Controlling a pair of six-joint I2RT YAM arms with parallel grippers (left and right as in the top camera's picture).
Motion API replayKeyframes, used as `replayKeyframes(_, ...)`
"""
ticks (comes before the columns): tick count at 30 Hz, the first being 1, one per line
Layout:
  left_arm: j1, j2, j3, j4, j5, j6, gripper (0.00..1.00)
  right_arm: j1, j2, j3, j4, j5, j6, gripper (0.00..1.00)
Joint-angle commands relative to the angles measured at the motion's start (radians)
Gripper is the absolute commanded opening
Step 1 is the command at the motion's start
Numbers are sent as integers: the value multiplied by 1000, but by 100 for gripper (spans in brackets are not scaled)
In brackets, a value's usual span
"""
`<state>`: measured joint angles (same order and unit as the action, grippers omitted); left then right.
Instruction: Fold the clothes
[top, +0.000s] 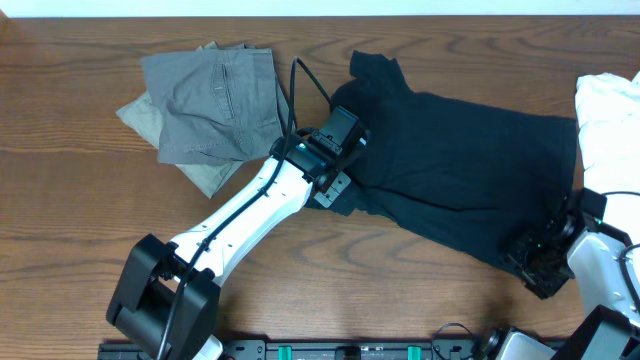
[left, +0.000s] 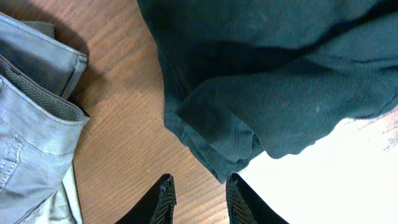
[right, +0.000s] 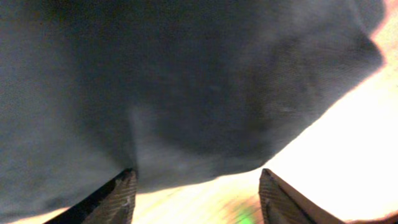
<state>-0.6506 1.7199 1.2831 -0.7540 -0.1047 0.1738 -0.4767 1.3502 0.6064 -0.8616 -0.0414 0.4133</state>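
Barely begun — the T-shirt (top: 470, 165) sprawls unfolded from centre toward 3 o'clock. Left gripper (left: 199, 183), jaws slightly parted, holds nothing; right gripper (right: 198, 180) gapes wide at its 5 o'clock hem, seemingly empty.

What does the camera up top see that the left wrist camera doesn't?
Only overhead: the crumpled white cloth and the right gripper. Only left wrist: the left gripper seen close, black fingers apart, nothing between. Both: the black soft short-sleeved T-shirt, the folded grey-green trousers and the brown wooden table.
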Motion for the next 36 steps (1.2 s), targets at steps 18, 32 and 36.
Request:
replayKeyframes(18,-18,13,-25,-45,177,19,40,-73,-20,58,-2,-24,-71,1)
replayKeyframes(32,-59,13,-36,-25,172,47,42,-135,-19,14,-7,31,-43,75)
replayKeyframes(36,-59,13,-36,-25,172,47,41,-155,-19,-47,83,30,-25,58)
